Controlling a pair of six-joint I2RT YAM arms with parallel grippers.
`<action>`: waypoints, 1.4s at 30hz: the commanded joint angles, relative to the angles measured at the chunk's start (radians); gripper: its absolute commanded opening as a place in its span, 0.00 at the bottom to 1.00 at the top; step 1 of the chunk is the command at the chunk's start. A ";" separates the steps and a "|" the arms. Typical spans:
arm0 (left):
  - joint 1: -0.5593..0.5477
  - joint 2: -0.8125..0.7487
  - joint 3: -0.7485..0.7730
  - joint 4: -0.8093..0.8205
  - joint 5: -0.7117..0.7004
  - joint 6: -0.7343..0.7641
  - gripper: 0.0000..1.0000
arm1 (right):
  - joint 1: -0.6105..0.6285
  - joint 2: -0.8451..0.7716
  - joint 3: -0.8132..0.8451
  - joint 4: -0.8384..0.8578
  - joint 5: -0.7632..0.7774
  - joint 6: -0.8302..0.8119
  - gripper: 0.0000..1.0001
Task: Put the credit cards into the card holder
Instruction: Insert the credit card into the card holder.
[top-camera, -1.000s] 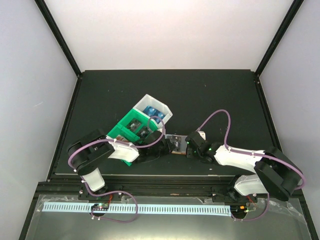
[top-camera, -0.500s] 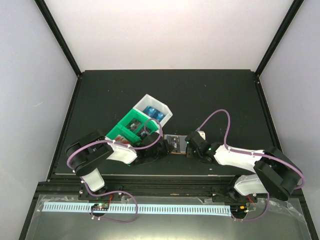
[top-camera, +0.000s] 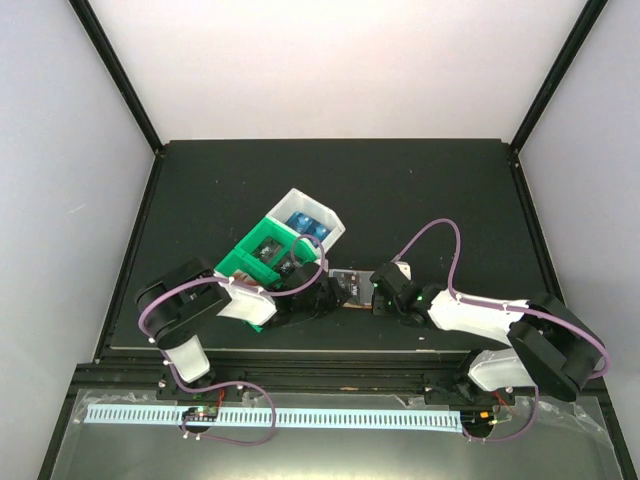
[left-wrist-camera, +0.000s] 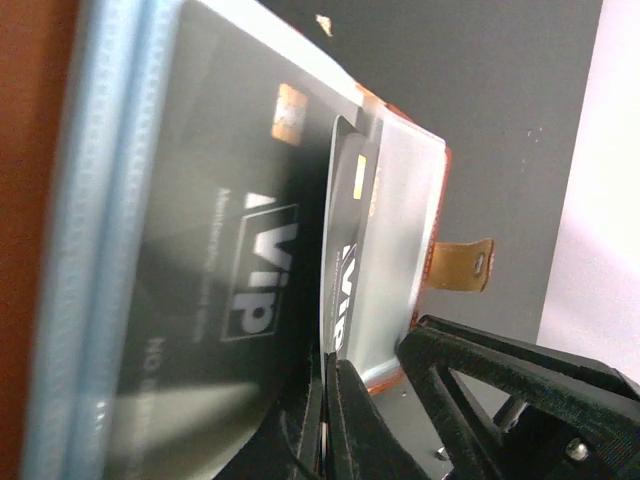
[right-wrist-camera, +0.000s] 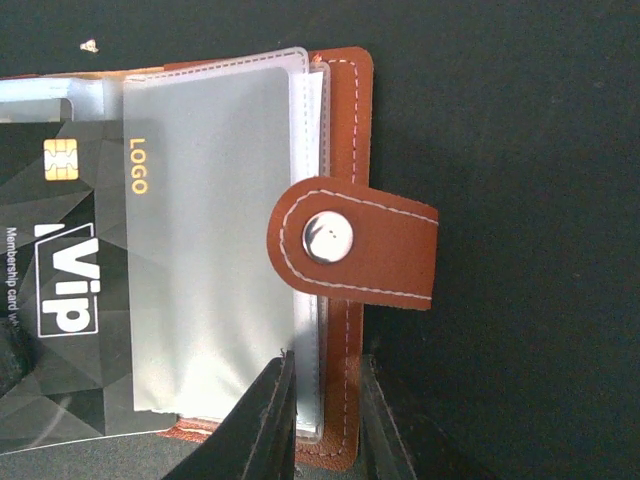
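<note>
Near the front edge of the table (top-camera: 420, 190), the right fingers (right-wrist-camera: 268, 425) are pinching the card holder (right-wrist-camera: 345, 90) by its edge, clear pockets and brown cover together. That's likely pinning it open and steady, with the snap tab (right-wrist-camera: 355, 245) sticking up. The left fingers (left-wrist-camera: 350, 430) are closed on a black card (left-wrist-camera: 345, 250), gripping it by its end and feeding it edge-on toward a clear pocket. Farther back, the green-and-white tray (top-camera: 238, 262) is holding blue cards (top-camera: 303, 222), waiting their turn.
</note>
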 joint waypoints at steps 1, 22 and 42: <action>0.004 0.042 0.037 -0.076 0.019 0.013 0.01 | 0.006 0.028 -0.036 -0.084 -0.031 0.016 0.20; -0.014 0.064 0.041 -0.058 -0.001 0.133 0.18 | 0.006 0.019 -0.038 -0.075 -0.030 0.013 0.20; -0.028 -0.008 0.013 -0.156 -0.156 0.140 0.01 | 0.006 0.022 -0.047 -0.029 -0.083 -0.015 0.20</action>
